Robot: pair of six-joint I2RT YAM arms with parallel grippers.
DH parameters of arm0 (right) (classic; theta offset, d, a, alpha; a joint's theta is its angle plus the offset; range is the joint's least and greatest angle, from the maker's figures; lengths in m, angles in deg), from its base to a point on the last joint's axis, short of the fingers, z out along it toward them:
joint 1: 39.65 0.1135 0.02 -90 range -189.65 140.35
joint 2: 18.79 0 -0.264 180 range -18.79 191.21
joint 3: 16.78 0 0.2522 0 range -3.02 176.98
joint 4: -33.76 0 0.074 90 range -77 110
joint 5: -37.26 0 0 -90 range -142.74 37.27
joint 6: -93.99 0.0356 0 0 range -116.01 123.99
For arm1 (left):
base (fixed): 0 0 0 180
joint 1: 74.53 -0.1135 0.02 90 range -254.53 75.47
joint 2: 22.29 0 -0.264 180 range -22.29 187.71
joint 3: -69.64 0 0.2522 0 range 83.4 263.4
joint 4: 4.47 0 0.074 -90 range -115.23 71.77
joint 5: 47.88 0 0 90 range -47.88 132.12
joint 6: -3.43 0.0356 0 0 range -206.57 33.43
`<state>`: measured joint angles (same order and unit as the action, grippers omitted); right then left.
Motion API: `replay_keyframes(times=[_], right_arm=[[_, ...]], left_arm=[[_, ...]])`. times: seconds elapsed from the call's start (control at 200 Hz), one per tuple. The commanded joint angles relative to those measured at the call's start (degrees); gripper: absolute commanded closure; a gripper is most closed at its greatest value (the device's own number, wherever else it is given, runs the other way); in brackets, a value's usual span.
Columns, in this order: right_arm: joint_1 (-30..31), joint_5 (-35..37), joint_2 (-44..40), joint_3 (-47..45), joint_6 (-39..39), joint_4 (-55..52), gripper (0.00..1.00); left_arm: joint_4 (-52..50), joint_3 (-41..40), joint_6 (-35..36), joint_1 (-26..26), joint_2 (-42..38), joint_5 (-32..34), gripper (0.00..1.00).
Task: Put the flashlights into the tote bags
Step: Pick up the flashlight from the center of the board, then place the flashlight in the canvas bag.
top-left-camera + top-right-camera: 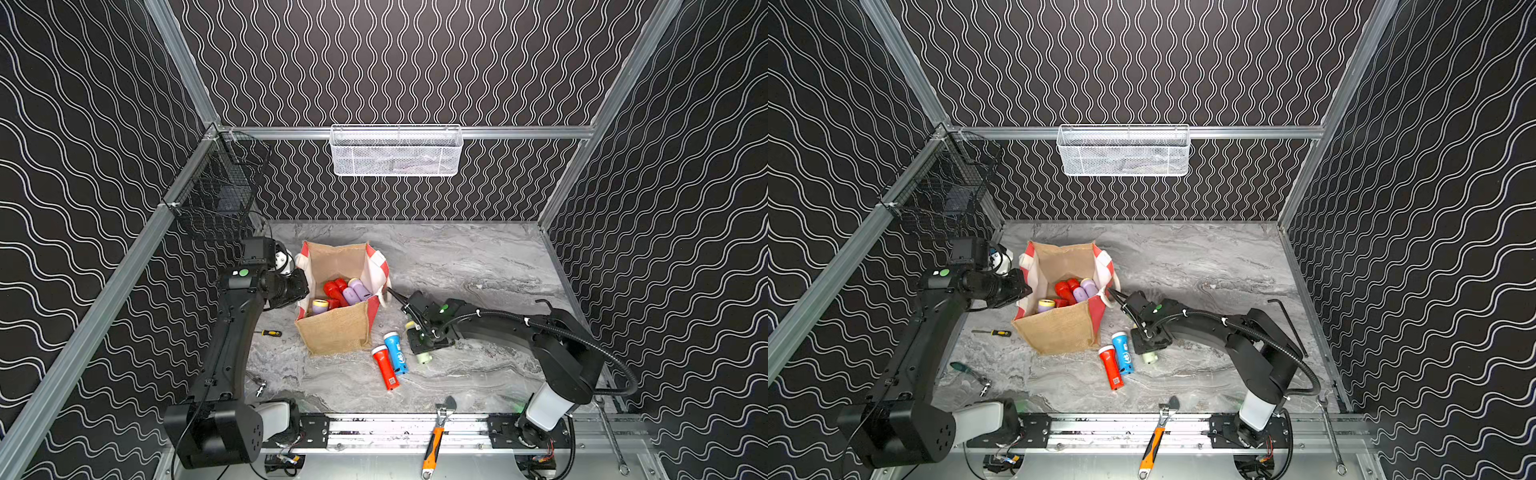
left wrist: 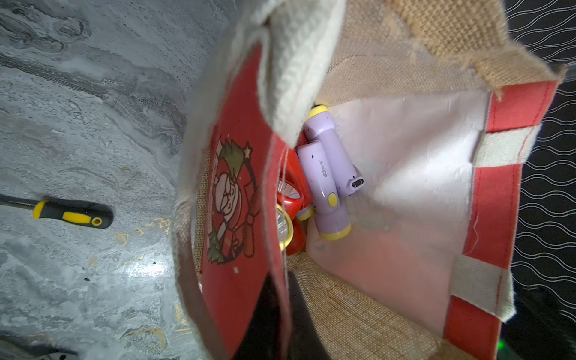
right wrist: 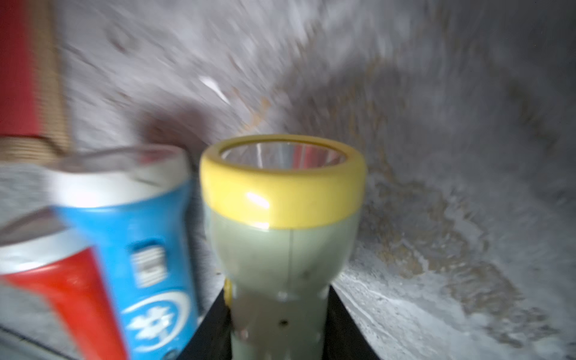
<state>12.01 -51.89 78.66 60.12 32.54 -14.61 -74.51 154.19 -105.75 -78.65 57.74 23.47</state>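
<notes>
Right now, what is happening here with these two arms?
The left gripper is shut on the red side panel of the bag, seemingly holding it open. Several red and lilac flashlights already lie inside. The right gripper is closed on a green flashlight down by the table, beside the bag; whether it is lifted yet is unclear. A blue flashlight and a red flashlight lie on the table next to it, not yet bagged.

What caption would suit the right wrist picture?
Right gripper clasps a pale green flashlight; blue flashlight and red flashlight lie beside it on the table near the bag.
</notes>
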Motion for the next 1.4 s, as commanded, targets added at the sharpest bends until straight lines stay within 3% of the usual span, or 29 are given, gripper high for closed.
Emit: replay_keyframes(times=[0.0, 0.265, 0.475, 0.636, 0.856, 1.131, 1.396], right_arm=[[0.02, 1.06, -2.28, 3.84, -4.32, -3.22, 0.6], [-1.26, -0.67, -10.67, 10.6, -6.77, -2.3, 0.6], [-4.03, -2.61, -12.88, 15.99, -5.55, 7.35, 0.6], [-4.48, -5.82, -8.17, 24.96, -5.12, 9.21, 0.6], [-4.59, -16.01, -1.24, 31.21, -1.03, 12.65, 0.6], [-4.55, -25.76, 4.72, 31.92, 6.59, 19.82, 0.59], [-4.23, -29.08, 7.43, 29.32, 10.05, 22.82, 0.59]], left_arm=[[1.29, -0.2, 0.01, -0.14, -0.01, -1.0, 0.91], [1.07, 1.11, -0.16, -0.07, 0.04, -0.74, 0.91], [1.34, 1.26, -0.54, -0.12, 0.1, -0.51, 0.91], [1.66, 1.83, -0.85, -0.1, 0.27, -0.51, 0.91], [2.83, 1.37, -1.3, -0.1, 0.24, -0.35, 0.91], [2.51, 1.6, -0.54, -0.1, -0.07, 0.66, 0.91], [3.19, 0.59, -0.6, -0.1, -0.36, 0.55, 0.91]])
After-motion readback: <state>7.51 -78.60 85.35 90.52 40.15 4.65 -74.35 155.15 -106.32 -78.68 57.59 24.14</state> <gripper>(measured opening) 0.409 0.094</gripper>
